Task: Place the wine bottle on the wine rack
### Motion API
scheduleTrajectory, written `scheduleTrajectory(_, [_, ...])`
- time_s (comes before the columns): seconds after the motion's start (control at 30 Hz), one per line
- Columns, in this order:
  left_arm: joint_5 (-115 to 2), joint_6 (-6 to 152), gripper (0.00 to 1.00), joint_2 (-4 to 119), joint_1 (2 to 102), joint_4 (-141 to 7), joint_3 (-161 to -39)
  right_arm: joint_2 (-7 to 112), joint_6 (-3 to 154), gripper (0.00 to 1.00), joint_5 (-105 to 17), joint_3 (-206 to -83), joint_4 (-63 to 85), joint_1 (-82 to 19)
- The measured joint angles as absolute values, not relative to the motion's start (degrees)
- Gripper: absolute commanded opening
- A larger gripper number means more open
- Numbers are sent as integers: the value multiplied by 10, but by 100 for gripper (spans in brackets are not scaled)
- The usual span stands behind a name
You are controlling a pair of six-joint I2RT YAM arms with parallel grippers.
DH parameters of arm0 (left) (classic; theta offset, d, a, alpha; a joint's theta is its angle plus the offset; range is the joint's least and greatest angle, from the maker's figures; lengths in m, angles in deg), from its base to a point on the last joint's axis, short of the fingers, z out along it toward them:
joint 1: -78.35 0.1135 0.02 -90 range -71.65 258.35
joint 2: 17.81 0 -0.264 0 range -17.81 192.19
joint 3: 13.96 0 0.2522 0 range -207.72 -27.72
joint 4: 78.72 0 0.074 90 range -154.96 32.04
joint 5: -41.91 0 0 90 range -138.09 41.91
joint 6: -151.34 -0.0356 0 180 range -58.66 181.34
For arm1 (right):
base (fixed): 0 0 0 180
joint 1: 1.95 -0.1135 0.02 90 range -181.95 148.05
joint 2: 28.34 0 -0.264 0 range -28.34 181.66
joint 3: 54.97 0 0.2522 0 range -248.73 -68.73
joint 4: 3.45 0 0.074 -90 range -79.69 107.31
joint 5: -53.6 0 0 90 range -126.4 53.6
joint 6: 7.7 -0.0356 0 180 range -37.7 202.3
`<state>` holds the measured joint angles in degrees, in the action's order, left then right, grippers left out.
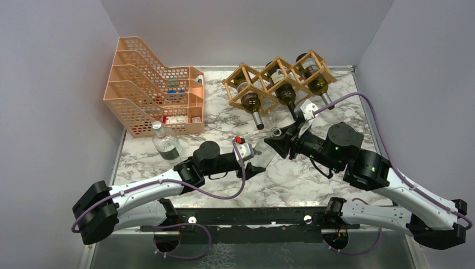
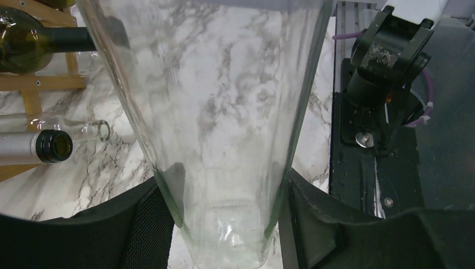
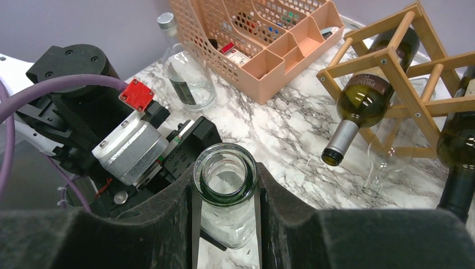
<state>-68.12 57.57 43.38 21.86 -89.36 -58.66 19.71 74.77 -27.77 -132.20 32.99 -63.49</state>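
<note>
An empty clear glass wine bottle (image 1: 268,150) is held above the table between my two grippers. My left gripper (image 1: 257,159) is shut on its wide body (image 2: 218,112), which fills the left wrist view between the jaws (image 2: 224,230). My right gripper (image 1: 280,141) is shut on the neck just below the open mouth (image 3: 225,179), with a black finger on each side (image 3: 225,210). The wine rack (image 1: 280,81), a light wooden lattice, stands at the back right of the table and holds three dark bottles; it also shows in the right wrist view (image 3: 392,73).
An orange mesh tiered tray (image 1: 151,84) stands at the back left. A clear bottle with a silver cap (image 1: 166,143) stands in front of it. A clear glass piece (image 3: 386,162) lies on the marble under the rack. Grey walls close in three sides.
</note>
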Motion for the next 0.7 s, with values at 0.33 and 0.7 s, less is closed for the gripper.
scheduleTrajectory(0.33, [-599,482,0,373,218,-856,-589,175,722,68,-284,-1370,364,-635])
scheduleTrajectory(0.7, [-462,168,0,339,218,-656,-653,176,718,68,-283,-1421,390,-635])
